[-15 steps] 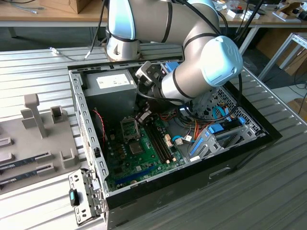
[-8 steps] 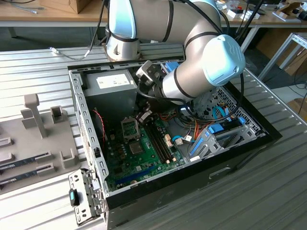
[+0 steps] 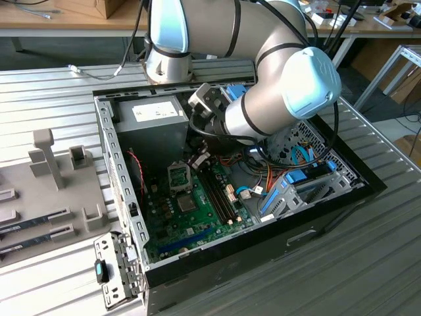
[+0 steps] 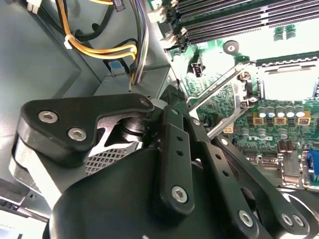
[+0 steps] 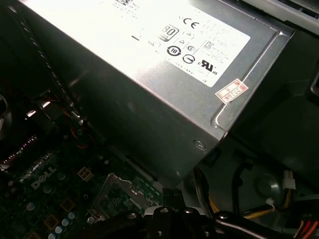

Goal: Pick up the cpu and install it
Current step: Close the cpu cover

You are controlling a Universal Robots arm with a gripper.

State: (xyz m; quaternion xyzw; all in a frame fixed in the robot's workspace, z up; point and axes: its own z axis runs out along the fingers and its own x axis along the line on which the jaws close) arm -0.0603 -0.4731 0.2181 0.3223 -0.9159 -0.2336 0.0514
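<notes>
1. One arm (image 3: 276, 85) reaches down into your open computer case (image 3: 355, 187), which stands on the ribbed metal bench (image 3: 368, 276).
2. One gripper (image 3: 199, 160) hangs low over the motherboard (image 3: 191, 217), close to the power supply (image 3: 154, 113) in the case's far corner. Its black linkage shows in both wrist views (image 4: 164, 114) (image 5: 169, 214). Its jaws are shut, and they hold nothing.
3. One cpu socket (image 3: 179, 176), just beside the gripper, with its metal frame and lever (image 4: 219, 97) swung up.
4. One pale, shiny square (image 4: 286, 82) lies flat inside that socket. It looks like the cpu, though you cannot be sure of it.
5. Four long memory slots (image 3: 217, 191) run alongside the socket, towards the case's middle.
6. One bundle of yellow and black cables (image 4: 99, 47) sits by the power supply.
7. One grey fixture tray (image 3: 46, 184) rests near the bench edge at the exterior view's left, well apart from the gripper.
</notes>
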